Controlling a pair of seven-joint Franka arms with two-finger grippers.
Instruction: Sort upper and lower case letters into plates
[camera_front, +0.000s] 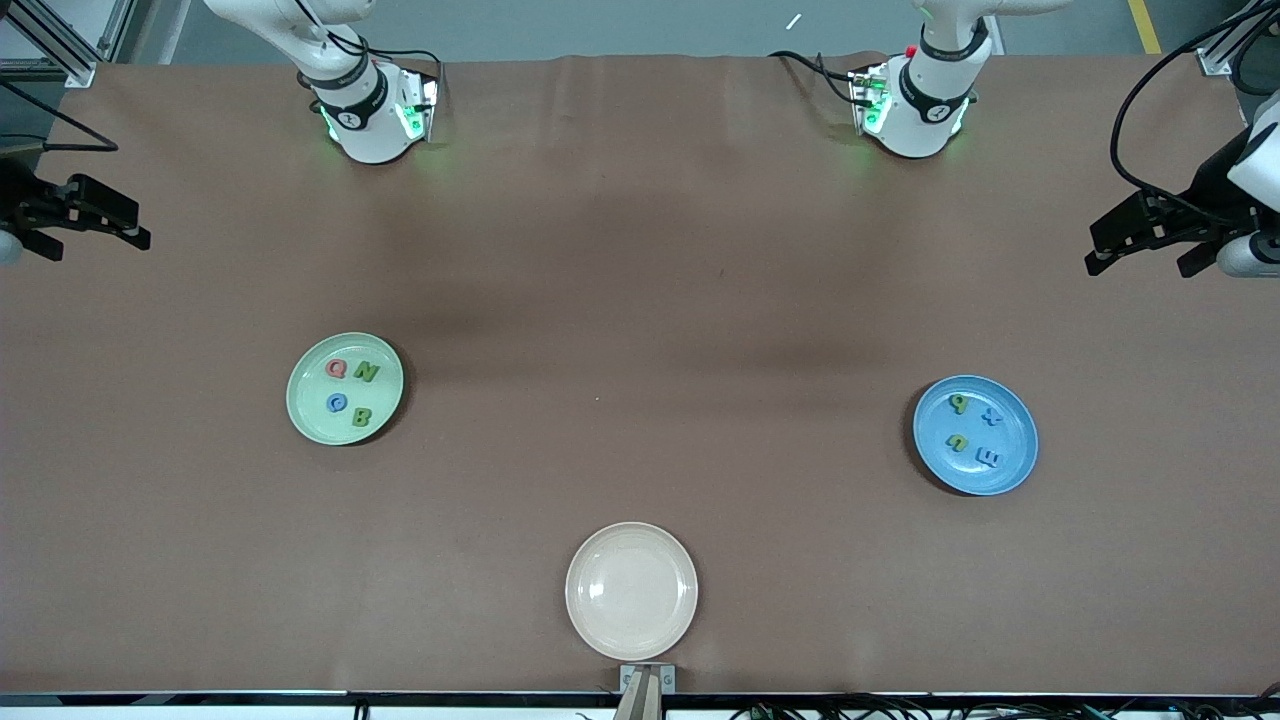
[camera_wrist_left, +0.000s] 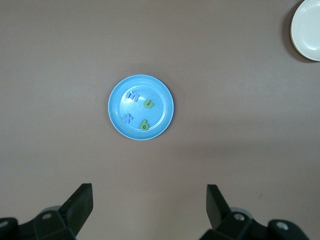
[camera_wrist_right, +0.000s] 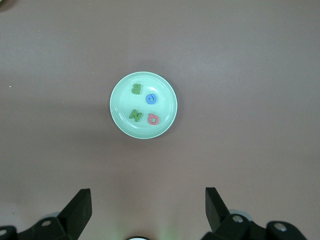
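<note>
**Sorting done: letters lie in two plates**

Hanging high with jaws spread wide and holding nothing, the left gripper (camera_wrist_left: 147, 210) looks down on the blue plate (camera_front: 975, 435), which carries four lower-case letters (camera_front: 974, 430). The right gripper (camera_wrist_right: 147, 210), equally agape and empty, hangs above the mint green plate (camera_front: 345, 388) with Q, N, G and B (camera_front: 350, 393). A cream plate (camera_front: 631, 590) sits bare on the brown tabletop (camera_front: 640, 300) between them, nearer the front camera.

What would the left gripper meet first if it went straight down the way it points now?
Probably bare brown tablecloth: the open left gripper frames cloth just short of the round matte blue plate, though depth is unclear.
</note>
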